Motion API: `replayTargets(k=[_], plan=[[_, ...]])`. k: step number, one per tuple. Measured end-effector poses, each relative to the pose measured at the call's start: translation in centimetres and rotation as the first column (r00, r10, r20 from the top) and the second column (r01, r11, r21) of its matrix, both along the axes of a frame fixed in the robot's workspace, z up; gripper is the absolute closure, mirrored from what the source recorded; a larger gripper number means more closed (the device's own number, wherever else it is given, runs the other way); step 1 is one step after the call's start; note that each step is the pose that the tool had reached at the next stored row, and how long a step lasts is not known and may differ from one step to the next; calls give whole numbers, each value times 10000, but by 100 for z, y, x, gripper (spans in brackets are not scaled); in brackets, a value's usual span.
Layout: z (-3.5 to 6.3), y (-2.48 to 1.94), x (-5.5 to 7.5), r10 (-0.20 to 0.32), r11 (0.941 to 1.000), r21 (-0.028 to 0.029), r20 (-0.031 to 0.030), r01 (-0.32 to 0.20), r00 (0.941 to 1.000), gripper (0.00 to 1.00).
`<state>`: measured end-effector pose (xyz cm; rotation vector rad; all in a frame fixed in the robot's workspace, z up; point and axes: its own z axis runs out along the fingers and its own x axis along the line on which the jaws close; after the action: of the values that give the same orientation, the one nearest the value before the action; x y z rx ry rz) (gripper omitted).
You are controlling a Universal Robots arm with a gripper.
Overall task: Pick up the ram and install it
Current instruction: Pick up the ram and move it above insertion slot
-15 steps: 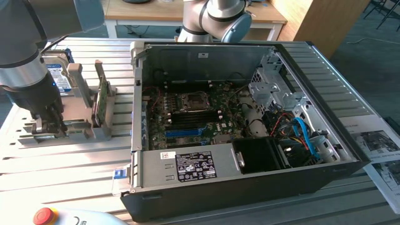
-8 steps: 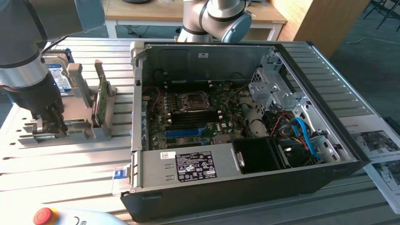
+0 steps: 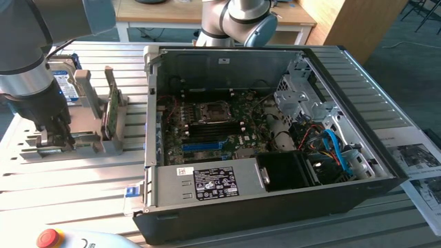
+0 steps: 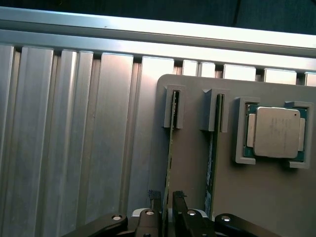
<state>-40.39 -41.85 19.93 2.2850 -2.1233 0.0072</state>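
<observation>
Arm (image 3: 31, 85) vertical, wrist pointing straight down over the grey holder (image 3: 103, 145). Gripper (image 4: 167, 197) open: fingers straddle the edge-standing ram (image 4: 170, 148) without clamping it.

Shiny ribbed metal table (image 4: 74, 148) bears a matt plastic holder (image 4: 256, 197) and circuit-board ram (image 4: 169, 163).

Exterior view, room and furniture:
- Worktable (image 3: 62, 181): ribbed aluminium slats across the lower and left frame, with pale glare along the ribs.
- Desk (image 3: 172, 13): light wooden top on white legs, top centre; dark cables (image 3: 146, 34) hang beneath it.
- Wooden panel (image 3: 351, 20): light timber, upper right, standing on the floor.
- Floor (image 3: 406, 57): dark grey-blue carpet, upper right.
- Dark furniture legs (image 3: 422, 10): top right corner.
- Light: uneven, bright at left and dimmer at right.
</observation>
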Motion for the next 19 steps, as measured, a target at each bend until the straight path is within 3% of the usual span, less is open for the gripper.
replayTargets(k=[19], plan=[[19,1,0,-1,10000,0,2,1,10000,76]])
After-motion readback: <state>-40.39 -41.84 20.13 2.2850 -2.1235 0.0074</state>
